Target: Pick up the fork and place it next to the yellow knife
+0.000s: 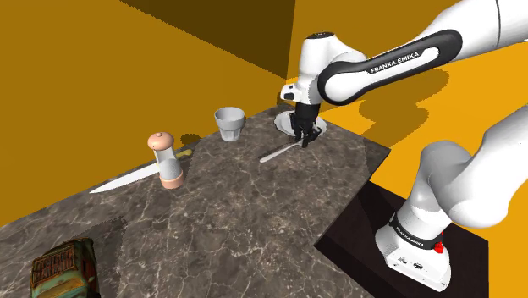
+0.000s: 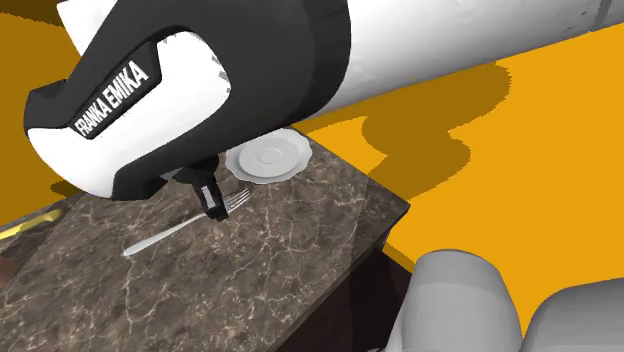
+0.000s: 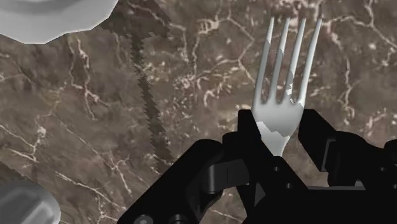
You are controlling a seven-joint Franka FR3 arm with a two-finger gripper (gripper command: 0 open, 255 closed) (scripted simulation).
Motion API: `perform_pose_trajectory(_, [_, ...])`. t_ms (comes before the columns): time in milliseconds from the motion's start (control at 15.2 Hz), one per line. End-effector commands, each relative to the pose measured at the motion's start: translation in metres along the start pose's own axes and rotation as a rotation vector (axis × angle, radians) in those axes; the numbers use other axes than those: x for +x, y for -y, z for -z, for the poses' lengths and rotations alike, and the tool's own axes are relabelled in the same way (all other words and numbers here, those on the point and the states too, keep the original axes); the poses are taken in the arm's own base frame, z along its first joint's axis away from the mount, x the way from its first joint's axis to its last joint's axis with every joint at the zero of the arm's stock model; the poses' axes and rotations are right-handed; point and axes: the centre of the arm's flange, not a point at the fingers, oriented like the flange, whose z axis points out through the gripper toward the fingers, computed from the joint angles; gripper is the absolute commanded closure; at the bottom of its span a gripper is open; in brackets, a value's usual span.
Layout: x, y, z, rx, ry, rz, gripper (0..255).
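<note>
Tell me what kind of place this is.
Likely a home kitchen counter: a dark veined worktop carrying a fork, a white plate and a cup, orange walls behind.

My white arm (image 1: 486, 30) has dark joint bands (image 1: 398, 61), one lettered FRANKA EMIKA in white. My gripper (image 1: 302, 140) is all black. Shoulder view, five o'clock: red dot (image 1: 438, 246) on my base (image 1: 410, 252).

This looks like a home kitchen. A dark brown, white-veined marble countertop (image 1: 237, 212) carries a round white plate (image 2: 268, 158). A silver-grey fork (image 1: 279, 152) lies just beside the plate and a small grey cup (image 1: 229, 123) stands near it. Farther from the plate are a tan pepper mill (image 1: 167, 159) and a yellow-handled knife (image 1: 123, 179). Plain orange-yellow walls (image 1: 101, 76) rise behind.
</note>
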Motion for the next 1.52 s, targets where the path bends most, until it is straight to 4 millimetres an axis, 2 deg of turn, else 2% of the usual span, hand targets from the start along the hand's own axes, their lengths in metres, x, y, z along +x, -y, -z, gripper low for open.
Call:
perform_pose_trajectory(0, [0.026, 0.001, 0.002, 0.000, 0.000, -0.001, 255])
perform_pose_trajectory(1452, [0.316, -0.014, 0.015, 0.000, 0.000, -0.001, 255])
